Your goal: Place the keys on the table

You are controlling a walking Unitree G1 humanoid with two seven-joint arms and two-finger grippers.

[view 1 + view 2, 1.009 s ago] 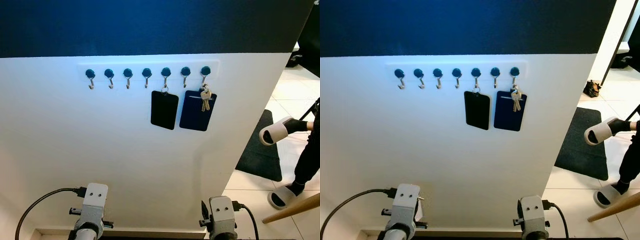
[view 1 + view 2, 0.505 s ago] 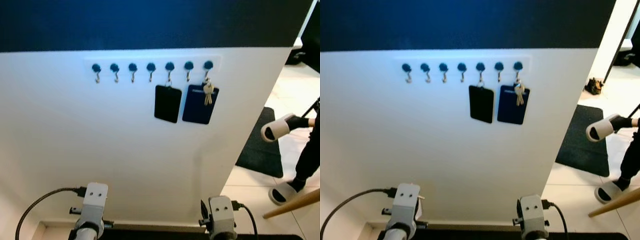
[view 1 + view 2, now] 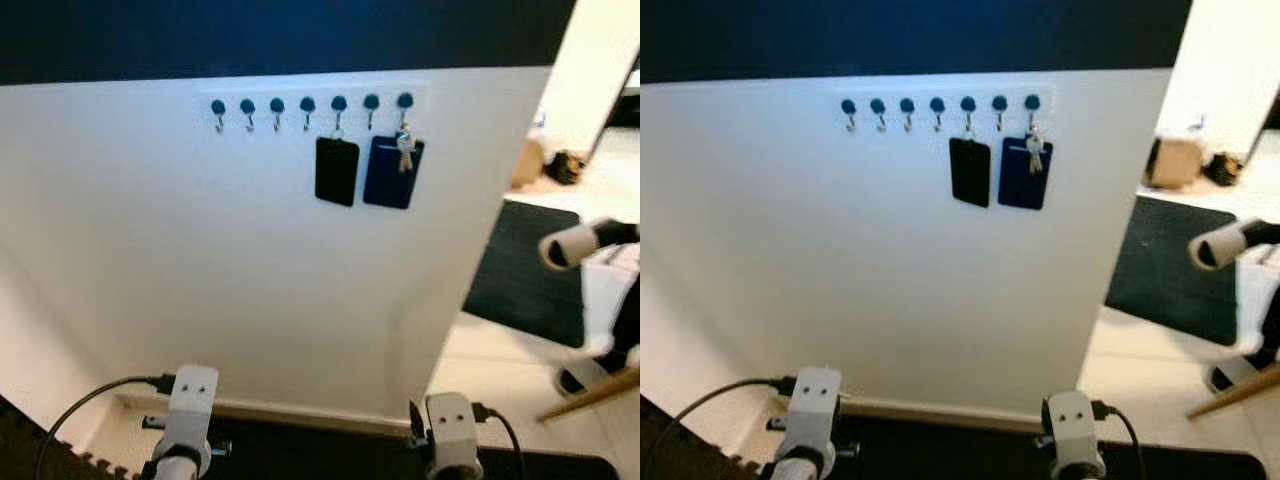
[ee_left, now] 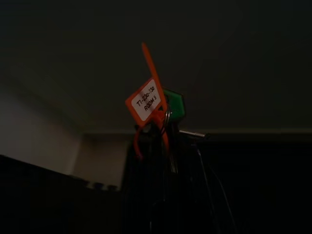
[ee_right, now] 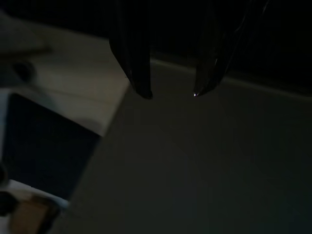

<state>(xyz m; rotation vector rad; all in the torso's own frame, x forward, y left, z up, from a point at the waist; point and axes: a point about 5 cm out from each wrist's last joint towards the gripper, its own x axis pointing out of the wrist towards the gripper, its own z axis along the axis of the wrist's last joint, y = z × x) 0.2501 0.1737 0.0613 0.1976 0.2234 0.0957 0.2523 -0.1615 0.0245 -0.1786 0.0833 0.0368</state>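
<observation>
In the dim left wrist view my left gripper (image 4: 163,134) is shut on a bunch of keys: an orange tag (image 4: 146,101) marked "ROOM 5" and a green key head (image 4: 174,105) stick up from between the fingers. Over a dark floor, my right gripper (image 5: 170,90) hangs open and holds nothing. Both wrists, left (image 3: 188,400) and right (image 3: 448,425), sit low at the bottom of the eye views. Ahead is a white wall with a row of hooks (image 3: 308,104).
On the hooks hang a black card (image 3: 336,171), a blue card (image 3: 392,173) and another small bunch of keys (image 3: 404,148). To the right lie a dark mat (image 3: 525,270), a person's slippered foot (image 3: 572,243), a wooden stick (image 3: 590,395) and a cardboard box (image 3: 1177,160).
The camera has drawn back from the wall: the hooks and cards look smaller and higher, and a dark floor strip shows at the bottom. The person's raised foot has shifted slightly.
</observation>
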